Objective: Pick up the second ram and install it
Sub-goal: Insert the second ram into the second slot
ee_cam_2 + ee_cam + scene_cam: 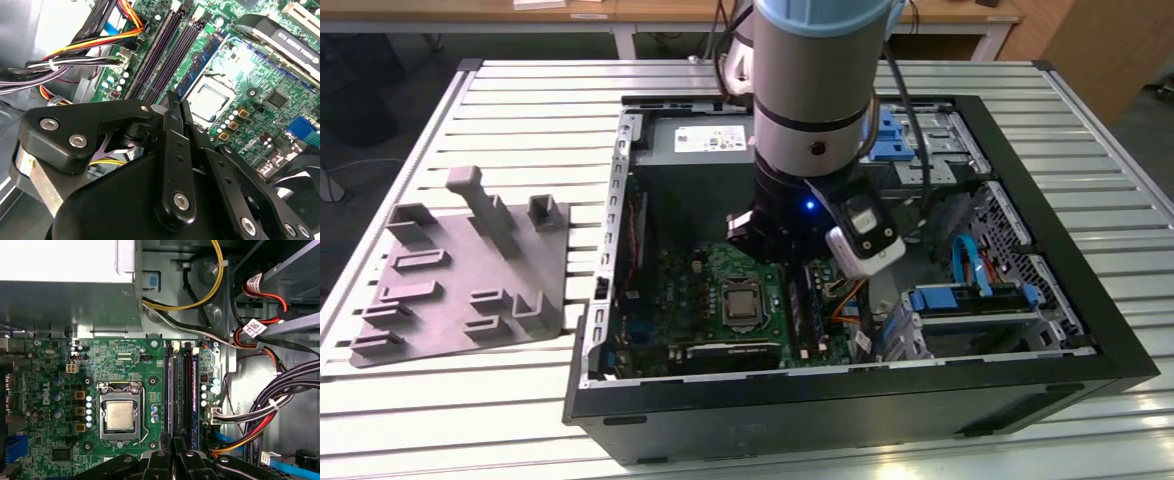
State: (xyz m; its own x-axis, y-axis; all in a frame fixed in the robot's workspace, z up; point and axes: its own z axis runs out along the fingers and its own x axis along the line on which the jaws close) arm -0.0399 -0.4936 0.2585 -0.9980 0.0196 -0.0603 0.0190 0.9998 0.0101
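Inside open computer case: arm upright, reaching straight down, gripper low over motherboard, jaws pinched closed at end of second ram, held upright above memory slots beside processor socket.

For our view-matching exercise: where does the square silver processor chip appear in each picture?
Exterior view: processor chip on the green motherboard inside the case.
First wrist view: processor chip beside the memory slots.
Second wrist view: processor chip just beyond the gripper.
Shared landmark: the black memory slots alongside it.
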